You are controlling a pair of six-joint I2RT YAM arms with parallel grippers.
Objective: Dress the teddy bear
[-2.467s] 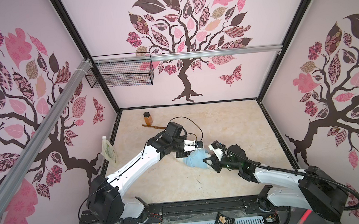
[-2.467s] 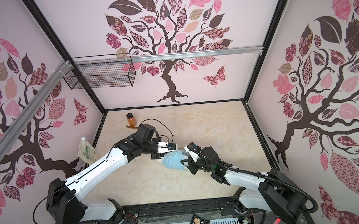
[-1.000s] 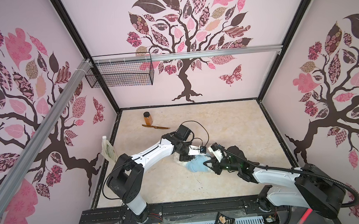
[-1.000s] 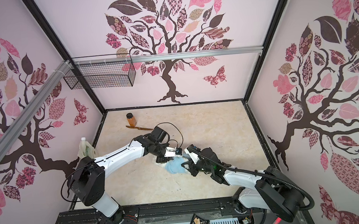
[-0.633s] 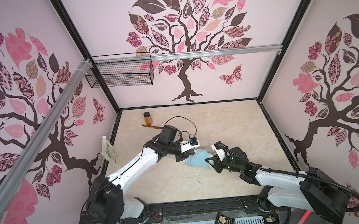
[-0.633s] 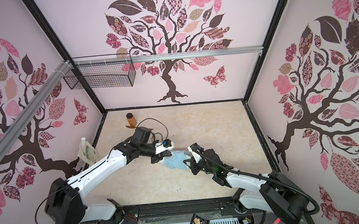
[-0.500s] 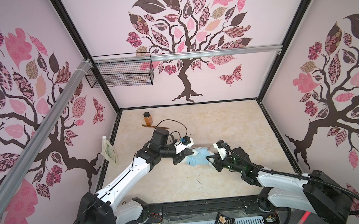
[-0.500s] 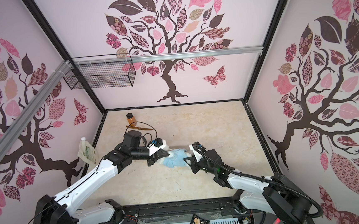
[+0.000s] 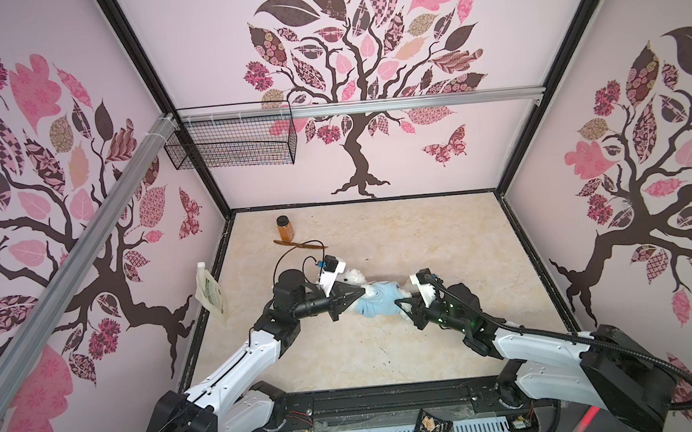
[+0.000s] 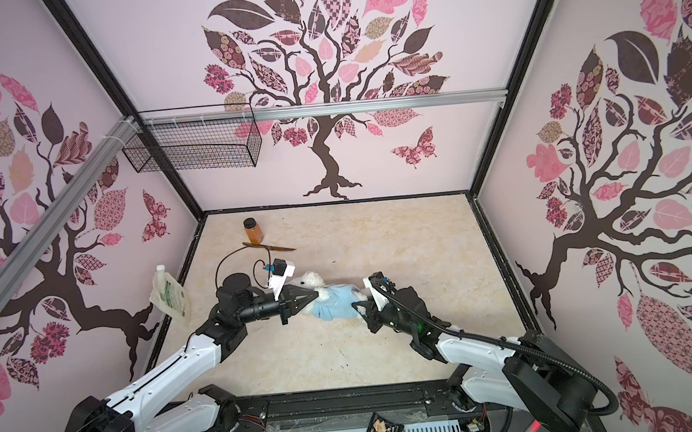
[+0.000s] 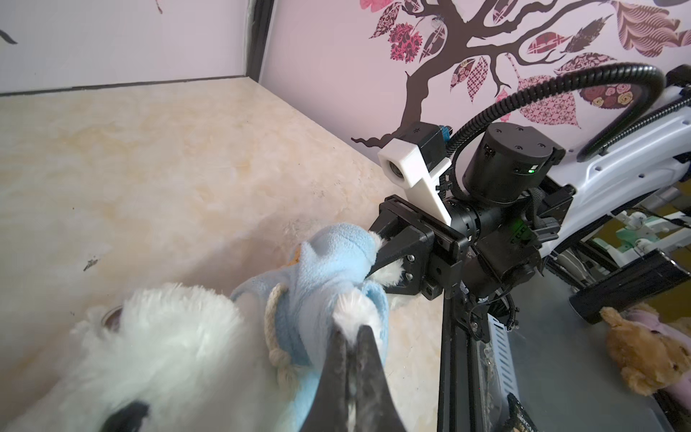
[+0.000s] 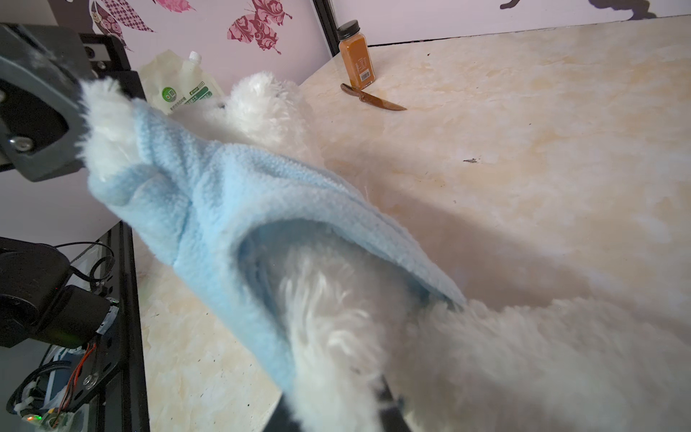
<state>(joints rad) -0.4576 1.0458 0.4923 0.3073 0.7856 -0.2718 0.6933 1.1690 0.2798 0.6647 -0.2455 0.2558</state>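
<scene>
Pinching the teddy bear [image 9: 354, 275] at both ends: my left fingers [image 11: 351, 374] on its paw, right fingers [image 11: 396, 250] on leg fur.

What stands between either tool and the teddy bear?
Nothing visible. The left tool is shut on the teddy bear, on a paw poking out of the blue shirt; the right tool grips white fur at its other end.

The scene is lit brightly and evenly; only soft shadows are cast on the worktop [image 9: 387, 347]. Straight lines stay straight toward the edges of both top views. In the wrist views, the nearest fur of the teddy bear [image 12: 523, 355] is rendered blurred.
</scene>
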